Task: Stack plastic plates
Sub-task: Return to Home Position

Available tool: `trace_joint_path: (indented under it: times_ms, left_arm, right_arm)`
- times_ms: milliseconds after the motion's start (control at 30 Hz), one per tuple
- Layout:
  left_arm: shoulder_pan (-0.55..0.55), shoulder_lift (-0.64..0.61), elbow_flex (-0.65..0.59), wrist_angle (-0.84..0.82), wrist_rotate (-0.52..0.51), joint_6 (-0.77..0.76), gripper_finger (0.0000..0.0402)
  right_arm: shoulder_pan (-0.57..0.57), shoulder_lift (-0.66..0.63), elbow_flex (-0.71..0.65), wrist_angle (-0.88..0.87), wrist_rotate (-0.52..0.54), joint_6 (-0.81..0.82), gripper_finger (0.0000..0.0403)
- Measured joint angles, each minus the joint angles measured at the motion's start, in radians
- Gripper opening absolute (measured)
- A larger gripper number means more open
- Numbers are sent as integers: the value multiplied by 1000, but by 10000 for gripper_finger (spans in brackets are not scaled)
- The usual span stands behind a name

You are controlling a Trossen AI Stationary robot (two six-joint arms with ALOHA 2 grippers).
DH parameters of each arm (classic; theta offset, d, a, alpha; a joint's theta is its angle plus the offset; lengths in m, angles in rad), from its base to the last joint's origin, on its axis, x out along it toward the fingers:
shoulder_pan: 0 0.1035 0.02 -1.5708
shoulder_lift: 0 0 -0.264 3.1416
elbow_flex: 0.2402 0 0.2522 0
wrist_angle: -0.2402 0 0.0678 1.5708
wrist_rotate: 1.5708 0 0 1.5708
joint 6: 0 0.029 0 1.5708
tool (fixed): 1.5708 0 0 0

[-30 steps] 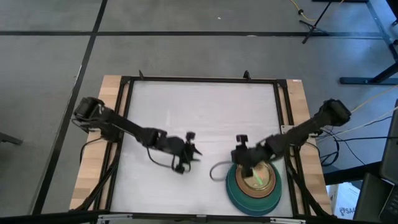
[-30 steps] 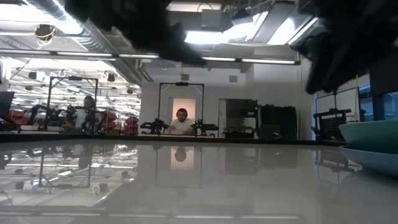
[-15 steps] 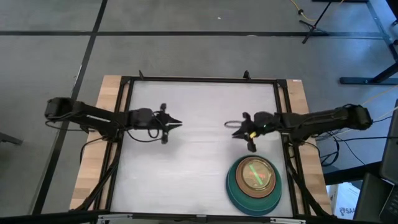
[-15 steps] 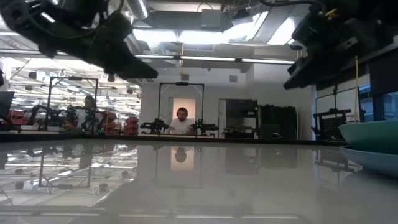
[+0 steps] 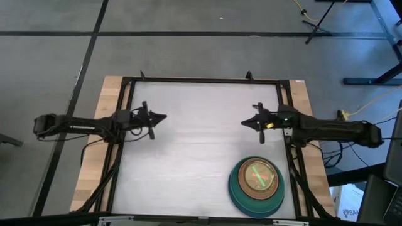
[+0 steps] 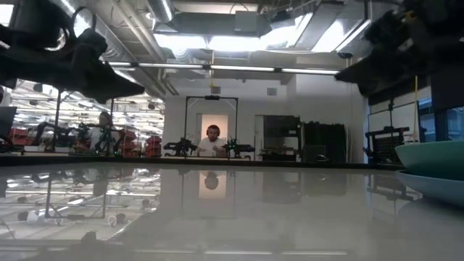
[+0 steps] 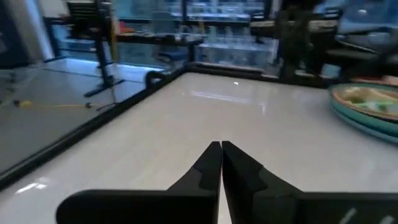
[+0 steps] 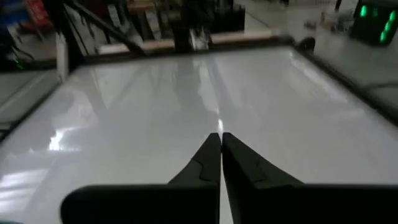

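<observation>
The plastic plates [image 5: 256, 185] stand as one stack near the table's right front corner: teal at the bottom, darker and orange-brown ones above, a neon-green strip [image 5: 257, 176] on top. The stack's edge shows in the low view [image 6: 433, 170] and the left wrist view [image 7: 367, 106]. My left gripper [image 5: 163, 117] is shut with nothing in it, above the table's left part. My right gripper [image 5: 244, 122] is shut too, holding nothing, above the right part, farther back than the stack.
A black frame [image 5: 204, 81] runs round the white table top [image 5: 195, 150]. Bare white surface lies between the two grippers and left of the stack. Beyond the table, in the low view, a person [image 6: 211, 141] sits far back in the room.
Both arms have drawn back from the table's near middle, the left toward the left edge, the right up off the stack toward the right edge, and now stretch out level. Both grippers have shut. The stack has stayed in place.
</observation>
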Motion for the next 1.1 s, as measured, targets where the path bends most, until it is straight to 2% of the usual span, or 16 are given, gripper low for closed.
trace_joint_path:
  times_ms: [133, 333, 500, 600, 700, 933, 1100]
  left_arm:
    - [21, -147, 1, -87, 24, 7, 3]
    - [28, -287, 0, -244, 112, -21, 3]
    - [9, -381, 0, -355, 158, -67, 4]
    - [-5, -433, 0, -367, 114, -70, 4]
    - [-15, -483, 0, -404, 67, -83, 4]
    - [-17, -585, 0, -454, 88, -79, 5]
    - [-16, -575, 0, -454, 92, -67, 5]
  right_arm:
    - [-40, -113, -28, -18, -34, 8, 9]
    - [-74, -266, -89, -96, -53, 84, 9]
    - [-44, -398, -140, -136, 64, 111, 10]
    - [-16, -474, -181, -135, 154, 111, 10]
    - [4, -537, -227, -159, 183, 118, 10]
    - [55, -546, -234, -144, 212, 138, 10]
    - [87, -531, -234, -144, 213, 142, 10]
